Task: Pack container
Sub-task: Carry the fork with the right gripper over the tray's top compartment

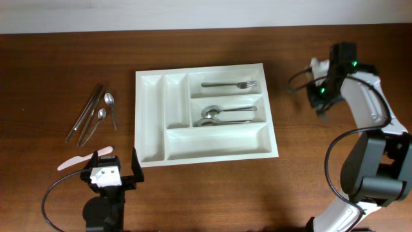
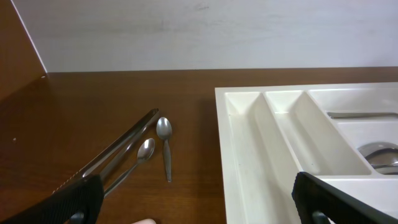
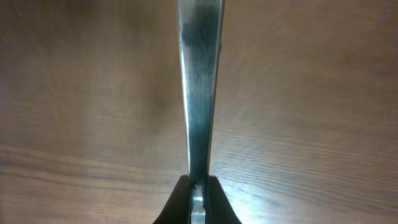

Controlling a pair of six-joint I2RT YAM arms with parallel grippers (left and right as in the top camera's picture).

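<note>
1. The white tray (image 1: 149, 158) sat mid-table (image 1: 58, 64), its two narrow upright slots on its left side and three long slots stacked on its right.
2. In the tray's top long slot lay a fork (image 1: 228, 84), and spoons (image 1: 222, 116) were nested in the middle long slot.
3. Well off to the tray's right, the right gripper (image 3: 198, 185) was clenched tight on a thin metal handle (image 3: 199, 87). The handle ran straight out ahead of the fingers over bare wood, and which piece of cutlery it belonged to could not be told.
4. Just off the tray's near left corner, the left gripper (image 2: 198, 180) was released, its jaws spread wide and pointing along the tray's left wall.
5. Left of the tray, apart from it, two long metal pieces (image 1: 82, 119) lay slanted side by side, one with a serrated edge.
6. Two small spoons (image 1: 110, 103) (image 1: 98, 118) lay between those long pieces and the tray.
7. A pale knife (image 1: 84, 159) lay left of the tray's near corner, just beside the left gripper.
</note>
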